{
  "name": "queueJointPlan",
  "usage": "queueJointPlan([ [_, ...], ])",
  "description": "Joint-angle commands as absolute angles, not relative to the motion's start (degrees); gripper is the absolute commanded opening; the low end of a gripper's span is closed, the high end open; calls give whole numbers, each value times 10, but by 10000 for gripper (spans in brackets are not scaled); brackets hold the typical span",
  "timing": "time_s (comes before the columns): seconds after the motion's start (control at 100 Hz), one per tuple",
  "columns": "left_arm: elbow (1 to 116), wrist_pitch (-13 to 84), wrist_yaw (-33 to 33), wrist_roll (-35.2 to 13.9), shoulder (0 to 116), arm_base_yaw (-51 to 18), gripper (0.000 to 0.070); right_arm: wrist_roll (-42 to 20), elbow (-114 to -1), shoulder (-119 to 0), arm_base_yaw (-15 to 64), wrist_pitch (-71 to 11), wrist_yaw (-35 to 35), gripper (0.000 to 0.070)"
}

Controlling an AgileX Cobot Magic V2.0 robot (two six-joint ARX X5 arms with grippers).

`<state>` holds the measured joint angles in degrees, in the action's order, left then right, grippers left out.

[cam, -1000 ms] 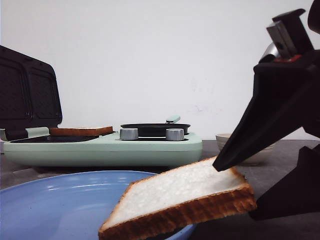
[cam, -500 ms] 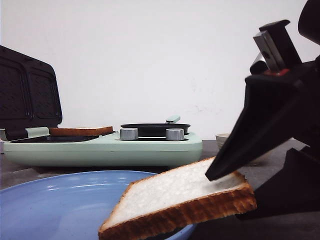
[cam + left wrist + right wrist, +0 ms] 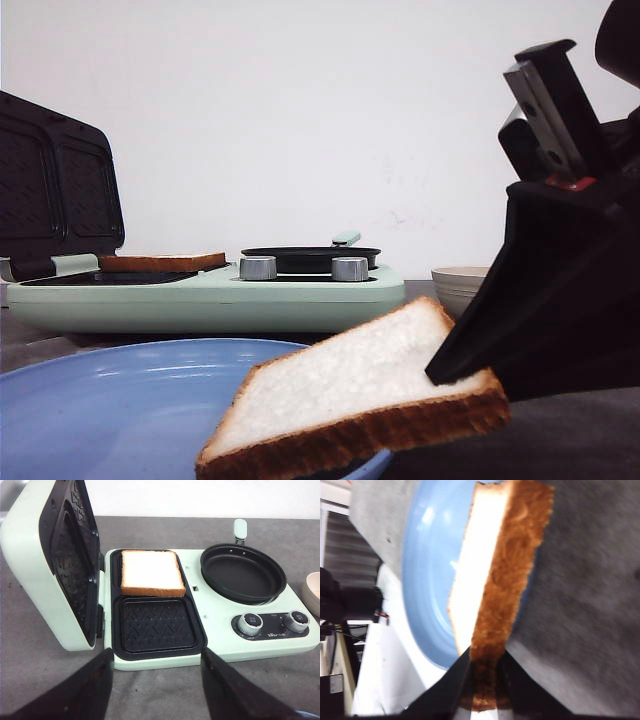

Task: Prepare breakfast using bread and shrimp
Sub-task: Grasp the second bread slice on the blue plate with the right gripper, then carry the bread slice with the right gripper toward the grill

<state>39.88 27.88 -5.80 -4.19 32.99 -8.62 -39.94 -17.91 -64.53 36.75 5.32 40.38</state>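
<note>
One bread slice is tilted over the rim of the blue plate, its right corner lifted. My right gripper is shut on that corner; the right wrist view shows the slice's brown crust pinched between the black fingers. The other slice lies in the far tray of the green breakfast maker, and shows in the front view too. My left gripper is open and empty, above the table in front of the maker. No shrimp is in view.
The maker's lid stands open on its left side. A black frying pan sits on its right half, with two silver knobs in front. A beige bowl stands to the right of the maker.
My right gripper has closed on the near slice's right corner and raised it slightly; the slice tilts more steeply. The beige bowl behind is now partly uncovered.
</note>
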Motion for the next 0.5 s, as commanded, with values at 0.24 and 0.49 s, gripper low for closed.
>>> queueJointPlan([
  [0.24,403,274,-55,-39,328,-86,273,-416,-252,-650,369,88,405,0],
  [0.49,403,274,-2,-35,312,-86,274,-409,-353,-656,359,53,389,0],
])
